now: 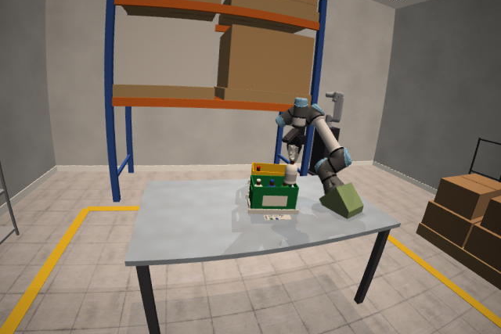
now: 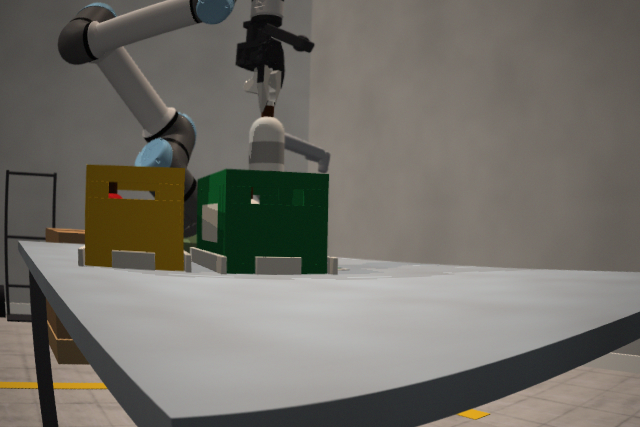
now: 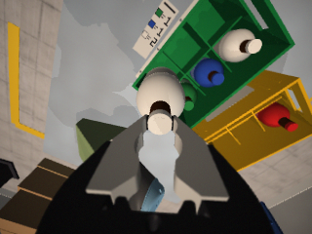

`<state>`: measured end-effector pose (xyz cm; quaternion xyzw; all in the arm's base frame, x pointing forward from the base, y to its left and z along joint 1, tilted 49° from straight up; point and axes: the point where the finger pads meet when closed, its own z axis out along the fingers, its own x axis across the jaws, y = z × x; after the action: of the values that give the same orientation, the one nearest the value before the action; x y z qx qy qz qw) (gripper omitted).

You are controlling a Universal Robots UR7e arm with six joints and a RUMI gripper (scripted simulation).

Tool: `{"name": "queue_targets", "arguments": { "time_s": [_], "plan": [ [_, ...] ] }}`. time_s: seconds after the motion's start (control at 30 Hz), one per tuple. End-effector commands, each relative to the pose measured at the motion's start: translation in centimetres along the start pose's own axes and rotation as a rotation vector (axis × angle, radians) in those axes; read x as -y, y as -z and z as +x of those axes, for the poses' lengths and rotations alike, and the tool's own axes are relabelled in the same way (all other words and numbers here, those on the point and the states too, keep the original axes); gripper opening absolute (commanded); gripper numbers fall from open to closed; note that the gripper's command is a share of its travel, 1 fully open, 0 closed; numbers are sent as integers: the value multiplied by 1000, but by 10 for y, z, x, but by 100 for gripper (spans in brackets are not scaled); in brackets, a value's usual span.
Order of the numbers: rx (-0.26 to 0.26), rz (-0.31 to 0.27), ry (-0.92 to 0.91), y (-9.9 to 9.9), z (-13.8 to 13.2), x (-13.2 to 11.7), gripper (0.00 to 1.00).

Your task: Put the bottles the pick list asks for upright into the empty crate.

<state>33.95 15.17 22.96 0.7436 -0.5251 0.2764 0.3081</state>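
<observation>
My gripper [image 1: 292, 159] [image 2: 268, 104] [image 3: 160, 116] is shut on the cap and neck of a white bottle [image 1: 290, 173] [image 2: 266, 138] [image 3: 160, 93]. It hangs upright over one end of the green crate [image 1: 292, 202] [image 2: 276, 236] [image 3: 279, 44]; its base is partly hidden. In that crate stand a white bottle [image 3: 234, 46], a blue bottle [image 3: 207, 73] and a green bottle [image 3: 187, 93], close beside the held one. The yellow crate [image 2: 134, 231] [image 3: 278, 83] holds a red bottle [image 3: 273, 114]. The pick list [image 1: 277, 217] shows green, blue and white lines, seemingly 1, 1 and 2.
Pale low strips [image 1: 273, 211] [image 2: 278, 265] edge the crates on the table [image 1: 182, 225] [image 2: 361, 329]. The crates stand close side by side. A green angular block [image 1: 348, 201] [image 3: 95, 136] lies near the arm's base.
</observation>
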Motion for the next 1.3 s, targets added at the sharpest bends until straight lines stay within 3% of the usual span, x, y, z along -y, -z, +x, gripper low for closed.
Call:
{"name": "queue_targets", "arguments": {
  "time_s": [0.0,0.97,1.27],
  "plan": [
    [2,6,-4,3,3,1,0],
    [2,7,-4,3,3,0,0],
    [0,3,-3,-7,3,-1,0]
  ]
}}
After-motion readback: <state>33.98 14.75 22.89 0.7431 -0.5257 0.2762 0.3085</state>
